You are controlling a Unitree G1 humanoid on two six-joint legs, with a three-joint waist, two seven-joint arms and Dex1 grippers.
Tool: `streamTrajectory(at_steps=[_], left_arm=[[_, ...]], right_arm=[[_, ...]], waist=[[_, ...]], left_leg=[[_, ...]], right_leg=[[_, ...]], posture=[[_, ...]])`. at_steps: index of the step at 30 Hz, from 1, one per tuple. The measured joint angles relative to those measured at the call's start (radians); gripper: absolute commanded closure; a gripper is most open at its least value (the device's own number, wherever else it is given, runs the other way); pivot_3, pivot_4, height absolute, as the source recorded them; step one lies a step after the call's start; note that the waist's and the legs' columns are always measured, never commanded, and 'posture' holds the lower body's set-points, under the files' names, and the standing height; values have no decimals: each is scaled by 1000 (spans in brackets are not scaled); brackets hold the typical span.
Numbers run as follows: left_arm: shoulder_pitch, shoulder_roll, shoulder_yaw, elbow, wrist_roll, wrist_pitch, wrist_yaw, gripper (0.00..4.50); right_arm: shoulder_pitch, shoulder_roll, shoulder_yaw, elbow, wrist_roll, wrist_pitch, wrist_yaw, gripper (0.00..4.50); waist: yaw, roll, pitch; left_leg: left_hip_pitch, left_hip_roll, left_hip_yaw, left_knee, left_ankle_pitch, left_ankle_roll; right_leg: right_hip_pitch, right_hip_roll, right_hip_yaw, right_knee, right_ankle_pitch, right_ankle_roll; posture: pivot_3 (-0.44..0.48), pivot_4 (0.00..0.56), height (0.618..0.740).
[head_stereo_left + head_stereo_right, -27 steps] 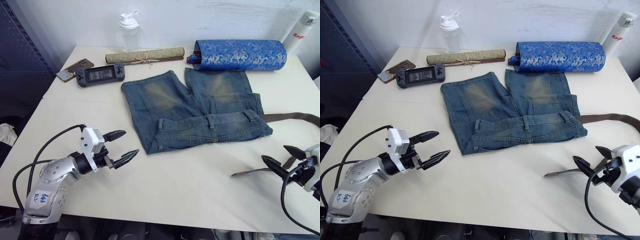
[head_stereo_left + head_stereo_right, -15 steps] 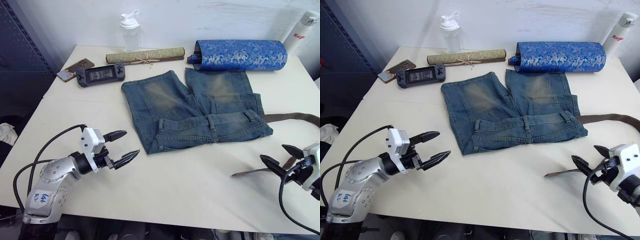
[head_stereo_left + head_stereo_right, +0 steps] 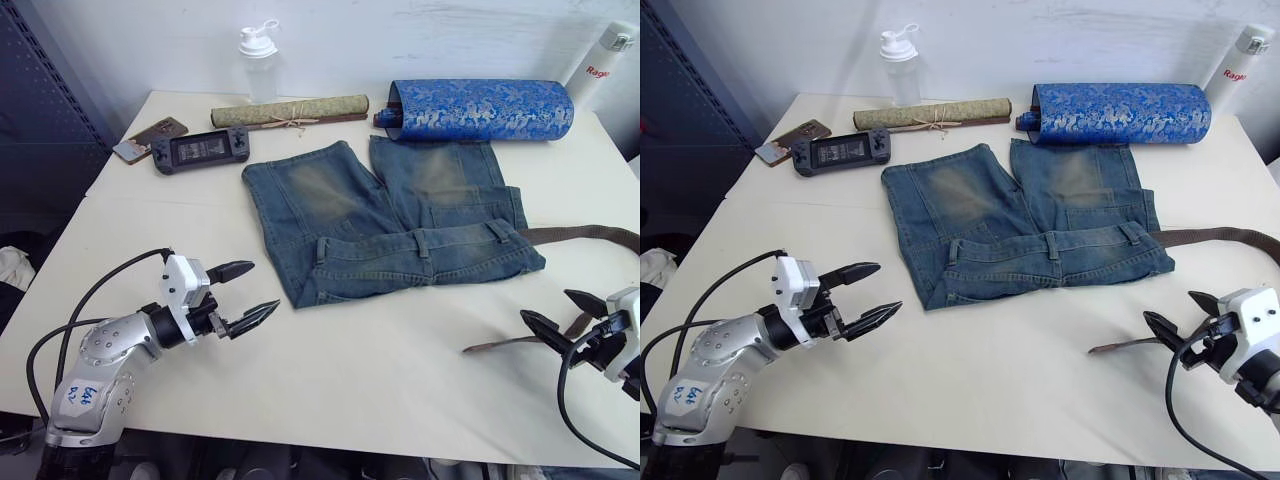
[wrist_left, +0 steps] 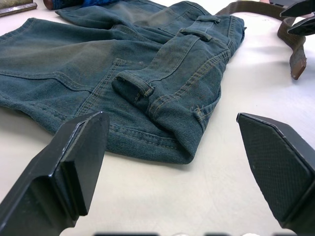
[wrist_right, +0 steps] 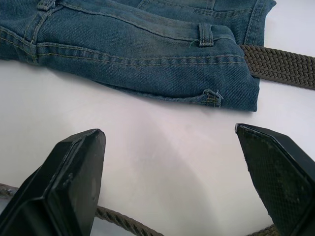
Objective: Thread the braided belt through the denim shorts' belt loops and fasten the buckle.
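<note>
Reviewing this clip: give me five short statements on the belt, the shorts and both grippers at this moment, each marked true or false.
1. The left gripper has its jaws open and holds nothing. True.
2. The braided belt runs through every belt loop on the denim shorts. False: it lies on the table to the robot's right of the shorts, with the belt loops seen here unthreaded.
3. The right gripper is shut on the belt. False: its jaws are open, above the strap's end.
4. A blue patterned roll lies beyond the shorts' legs. True.
5. The shorts hang off the table edge. False: they lie flat on it.
</note>
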Motion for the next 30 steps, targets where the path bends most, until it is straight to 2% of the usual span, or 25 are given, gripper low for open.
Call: streamTrajectory(at_steps=[2,6,10,13,18,21,24,26,27,30], left_arm=[[0,0,0,0,0,0,-2,0],[-1,14,-11,-4,-1,2,-29,0],[-22,31,-40,-8,-4,8,-62,0],[-36,31,-61,-8,-3,9,-71,0],[-39,27,-78,-11,-3,11,-62,0],[-32,23,-77,-23,-3,15,-48,0],[-13,21,-77,-43,-4,20,-38,0],[-5,20,-76,-46,-4,26,-26,0],[-5,20,-76,-47,-5,28,-24,0],[-4,20,-75,-51,-11,35,-13,0]], right_arm=[[11,-17,7,0,-9,2,10,36],[49,-151,11,-17,-14,44,107,36],[78,-440,59,-53,-45,114,289,36],[29,-603,176,-52,-105,88,408,36],[-224,-638,446,14,-227,8,440,36],[-291,-637,564,63,-306,-21,451,36],[-309,-634,635,112,-351,-39,462,852],[-321,-619,644,124,-368,-42,460,1923],[-323,-617,644,128,-370,-42,458,2279],[-334,-605,644,145,-379,-55,455,3767]], waist=[[0,0,0],[-1,2,1],[-5,4,1],[-4,3,1],[-4,3,2],[1,3,2],[1,3,2],[-1,3,2],[-1,3,2],[-2,3,2]], left_leg=[[0,0,0,0,0,0],[0,0,1,1,0,0],[2,2,3,1,-1,1],[1,5,3,5,-3,0],[-1,5,3,9,-4,0],[-2,5,3,11,-5,0],[-3,5,3,14,-7,2],[-2,5,4,14,-7,2],[-2,5,3,15,-7,2],[-2,6,3,15,-8,1]], right_leg=[[0,0,0,0,0,0],[0,0,1,0,0,0],[0,1,3,0,0,0],[0,4,3,-1,0,0],[0,4,4,-1,0,0],[0,4,3,0,0,0],[1,4,4,0,0,0],[1,4,4,0,0,0],[1,4,4,0,0,0],[1,5,5,0,0,0]], posture=[[0,150,717],[0,150,717],[0,150,717],[0,150,717],[0,150,717],[0,150,717],[0,150,717],[0,150,717],[0,150,717],[0,150,717]])
